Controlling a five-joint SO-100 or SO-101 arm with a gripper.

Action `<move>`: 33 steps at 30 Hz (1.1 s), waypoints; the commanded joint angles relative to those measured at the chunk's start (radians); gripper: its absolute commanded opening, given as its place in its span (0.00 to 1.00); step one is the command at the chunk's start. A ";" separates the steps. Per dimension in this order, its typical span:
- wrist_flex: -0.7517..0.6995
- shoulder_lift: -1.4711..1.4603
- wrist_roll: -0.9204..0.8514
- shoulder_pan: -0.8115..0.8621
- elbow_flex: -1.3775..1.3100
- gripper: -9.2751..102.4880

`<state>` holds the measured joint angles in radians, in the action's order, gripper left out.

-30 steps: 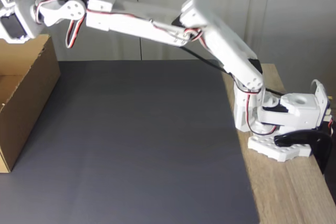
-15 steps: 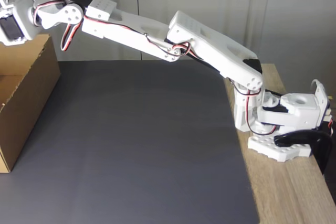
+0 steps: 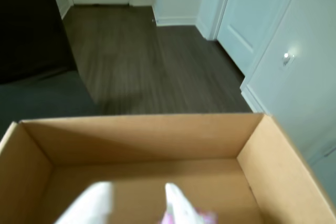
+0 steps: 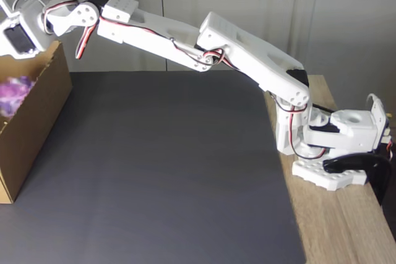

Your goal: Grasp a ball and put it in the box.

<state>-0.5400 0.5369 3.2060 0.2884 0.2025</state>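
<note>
In the fixed view the pink and purple ball point(image 4: 13, 94) shows as a blur inside the open brown cardboard box point(image 4: 38, 112) at the left edge, below the arm's wrist point(image 4: 25, 26) and free of it. The wrist reaches over the box's near wall. From the wrist view I look down into the box point(image 3: 142, 124). My gripper point(image 3: 136, 190) is open, its two white fingers point(image 3: 89, 205) spread over the box floor with bare cardboard between them. A pink sliver of the ball point(image 3: 206, 216) peeks at the bottom edge beside the right finger.
A black mat point(image 4: 167, 171) covers the table beside the box. The arm's base point(image 4: 331, 153) is clamped on the wooden strip point(image 4: 346, 227) at the right. Beyond the box, the wrist view shows dark floor point(image 3: 142, 61) and white doors point(image 3: 262, 24).
The ball now appears in the box, blurred, where the earlier frames showed bare cardboard. The wrist has tilted down slightly over the box.
</note>
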 commanded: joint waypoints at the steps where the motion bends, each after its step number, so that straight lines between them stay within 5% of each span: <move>1: -0.066 0.114 0.008 0.003 -0.049 0.11; 16: -0.540 0.337 0.120 -0.023 -0.049 0.08; 33: -0.819 0.569 0.121 -0.057 -0.031 0.08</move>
<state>-1.3131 1.0170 3.3195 0.2393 0.1933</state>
